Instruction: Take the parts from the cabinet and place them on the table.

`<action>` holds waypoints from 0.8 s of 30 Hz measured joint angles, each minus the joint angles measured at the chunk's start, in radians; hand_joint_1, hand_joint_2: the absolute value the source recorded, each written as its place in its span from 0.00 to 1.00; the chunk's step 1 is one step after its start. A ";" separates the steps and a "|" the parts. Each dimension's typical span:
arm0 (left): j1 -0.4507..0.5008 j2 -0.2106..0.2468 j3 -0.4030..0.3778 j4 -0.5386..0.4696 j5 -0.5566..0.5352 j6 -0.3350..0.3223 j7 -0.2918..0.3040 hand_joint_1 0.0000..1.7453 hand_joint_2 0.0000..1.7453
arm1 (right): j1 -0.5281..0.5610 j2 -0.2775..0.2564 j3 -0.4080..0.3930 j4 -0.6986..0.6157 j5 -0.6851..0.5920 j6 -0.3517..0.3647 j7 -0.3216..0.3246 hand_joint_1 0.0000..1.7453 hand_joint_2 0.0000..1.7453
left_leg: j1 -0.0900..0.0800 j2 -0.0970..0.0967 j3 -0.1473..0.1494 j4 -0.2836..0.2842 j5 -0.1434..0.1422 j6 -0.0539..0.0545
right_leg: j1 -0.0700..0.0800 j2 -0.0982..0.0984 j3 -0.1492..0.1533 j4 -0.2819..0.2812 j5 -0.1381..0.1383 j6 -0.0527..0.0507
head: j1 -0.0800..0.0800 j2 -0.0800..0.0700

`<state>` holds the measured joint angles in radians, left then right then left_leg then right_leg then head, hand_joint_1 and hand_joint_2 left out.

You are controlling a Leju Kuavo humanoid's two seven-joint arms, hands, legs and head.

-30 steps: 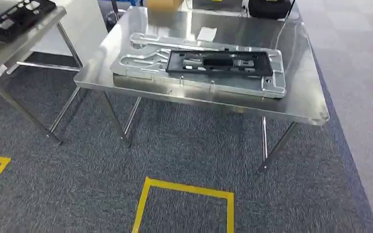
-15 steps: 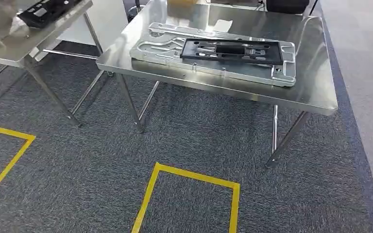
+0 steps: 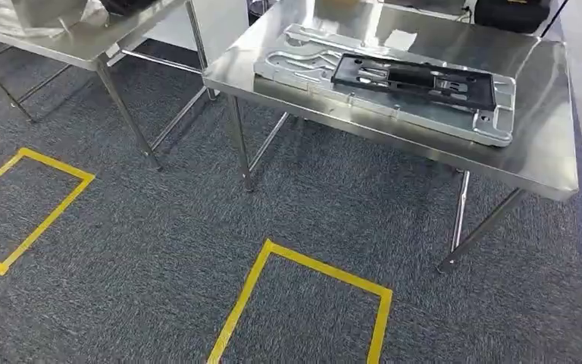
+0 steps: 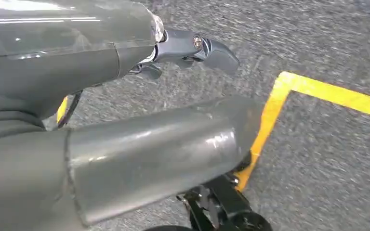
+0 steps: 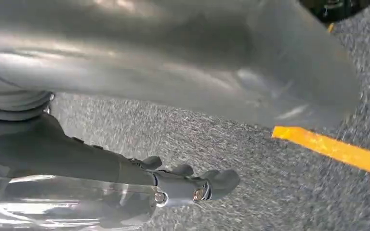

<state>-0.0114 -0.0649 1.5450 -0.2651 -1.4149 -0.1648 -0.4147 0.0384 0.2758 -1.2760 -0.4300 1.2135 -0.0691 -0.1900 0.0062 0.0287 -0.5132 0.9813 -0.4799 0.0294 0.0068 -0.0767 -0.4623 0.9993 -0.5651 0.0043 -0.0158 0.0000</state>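
A black flat frame part [image 3: 413,80] lies on a silver machined plate [image 3: 303,64], which rests on a steel table [image 3: 530,144] at the upper right of the head view. My left hand [image 4: 125,144] hangs over the grey carpet in the left wrist view, thumb and fingers [image 4: 197,48] apart, holding nothing. My right hand [image 5: 173,72] hangs the same way in the right wrist view, its fingers [image 5: 192,185] stretched out and empty.
A second steel table [image 3: 68,42] stands at the upper left with a dark object [image 3: 125,6] on it. A black bag [image 3: 511,14] sits at the first table's far edge. Yellow tape squares [image 3: 303,265] [image 3: 38,205] mark the carpet before the tables.
The whole head view has shifted: the camera has turned left, so both tables now sit further right in the picture. The black part and the plate lie as before.
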 joint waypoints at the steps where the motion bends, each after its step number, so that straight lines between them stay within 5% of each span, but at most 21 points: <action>1: -0.002 0.000 0.000 0.000 0.000 0.000 0.000 0.00 0.00 | 0.000 -0.002 0.000 0.003 0.002 0.002 -0.001 0.00 0.00 | 0.002 -0.006 -0.006 0.000 0.005 0.007 | -0.003 0.040 -0.030 0.061 -0.044 0.002 | 0.007 0.000; 3: -0.005 0.000 -0.001 0.000 0.000 0.000 -0.001 0.00 0.00 | 0.003 -0.007 -0.001 0.009 0.003 0.003 -0.001 0.00 0.00 | 0.001 -0.025 -0.020 0.002 0.013 0.011 | -0.012 0.068 -0.114 0.229 -0.123 0.009 | 0.008 0.000; 5: -0.004 0.000 -0.002 0.000 -0.001 0.003 -0.001 0.00 0.00 | 0.004 -0.010 -0.002 0.013 0.012 0.005 -0.001 0.00 0.00 | 0.002 -0.047 -0.027 0.007 0.016 0.010 | -0.014 0.072 -0.152 0.296 -0.119 0.014 | 0.008 0.000; 6: -0.004 0.000 -0.002 0.000 -0.002 0.003 -0.002 0.00 0.00 | 0.004 -0.011 -0.002 0.015 0.015 0.006 -0.001 0.00 0.00 | 0.002 -0.058 -0.028 0.009 0.017 0.009 | -0.016 0.072 -0.140 0.262 -0.083 0.015 | 0.008 0.000; 8: -0.006 0.000 -0.002 0.000 -0.005 0.006 -0.002 0.00 0.00 | 0.005 -0.013 -0.006 0.015 0.024 0.012 0.003 0.00 0.00 | 0.002 -0.080 -0.027 0.016 0.016 0.005 | -0.021 0.088 -0.069 0.099 0.020 0.012 | 0.009 0.000; 9: -0.006 0.000 -0.002 0.000 -0.010 0.007 -0.002 0.00 0.00 | 0.006 -0.014 -0.010 0.015 0.030 0.017 0.006 0.00 0.00 | 0.003 -0.090 -0.033 0.019 0.016 0.002 | -0.022 0.126 -0.040 0.024 0.049 0.007 | 0.009 0.000; 10: -0.010 -0.001 -0.002 0.000 -0.012 0.008 -0.002 0.00 0.00 | 0.006 -0.015 -0.013 0.015 0.034 0.022 0.010 0.00 0.00 | -0.005 -0.097 -0.039 0.033 0.012 -0.007 | -0.023 0.141 -0.034 -0.006 0.039 0.005 | 0.010 0.000; 12: -0.010 -0.001 -0.002 0.000 -0.014 0.008 -0.002 0.00 0.00 | 0.004 -0.015 -0.019 0.015 0.045 0.031 0.017 0.00 0.00 | -0.003 -0.114 -0.049 0.029 0.020 -0.020 | -0.019 0.126 -0.042 0.001 0.039 0.002 | 0.009 0.000; 14: -0.005 0.000 -0.002 0.000 -0.018 0.008 0.000 0.00 0.00 | 0.004 -0.015 -0.026 0.015 0.053 0.036 0.020 0.00 0.00 | 0.000 -0.130 -0.056 0.028 0.024 -0.033 | -0.026 0.107 -0.040 -0.010 0.050 -0.015 | 0.009 0.000; 16: -0.004 -0.001 -0.002 0.000 -0.018 0.007 0.002 0.00 0.00 | 0.004 -0.015 -0.031 0.015 0.058 0.042 0.021 0.00 0.00 | 0.001 -0.062 -0.083 0.096 -0.030 -0.041 | -0.027 0.086 -0.040 -0.014 0.055 -0.026 | -0.002 0.000; 19: -0.012 -0.001 -0.002 0.000 -0.019 0.006 0.003 0.00 0.00 | 0.009 -0.015 -0.038 0.015 0.065 0.047 0.022 0.00 0.00 | 0.008 -0.040 -0.176 0.315 -0.140 -0.056 | -0.023 0.049 -0.044 -0.013 0.055 -0.028 | -0.003 0.000; 21: -0.009 -0.001 -0.003 0.000 -0.019 0.006 0.004 0.00 0.00 | 0.008 -0.015 -0.044 0.015 0.066 0.048 0.022 0.00 0.00 | 0.013 -0.034 -0.170 0.319 -0.119 -0.062 | -0.023 0.026 -0.044 -0.010 0.053 -0.027 | -0.003 0.000; 23: -0.007 0.000 -0.003 0.000 -0.019 0.006 0.004 0.00 0.00 | 0.006 -0.015 -0.047 0.015 0.068 0.050 0.022 0.00 0.00 | 0.016 -0.022 -0.093 0.179 -0.045 -0.063 | -0.024 0.008 -0.042 -0.005 0.048 -0.021 | -0.003 0.000; 24: -0.008 0.001 -0.003 0.000 -0.020 0.006 0.004 0.00 0.00 | 0.006 -0.015 -0.048 0.015 0.068 0.050 0.022 0.00 0.00 | 0.017 0.003 -0.031 0.069 -0.001 -0.061 | -0.025 -0.003 -0.039 0.000 0.043 -0.016 | -0.004 0.000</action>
<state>-0.0198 -0.0641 1.5415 -0.2647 -1.4347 -0.1587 -0.4105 0.0440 0.2609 -1.3245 -0.4147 1.2810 -0.0187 -0.1682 0.0232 0.0318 -0.5441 1.0508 -0.4811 -0.0320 -0.0187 -0.0797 -0.5014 0.9989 -0.5222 -0.0112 -0.0195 0.0000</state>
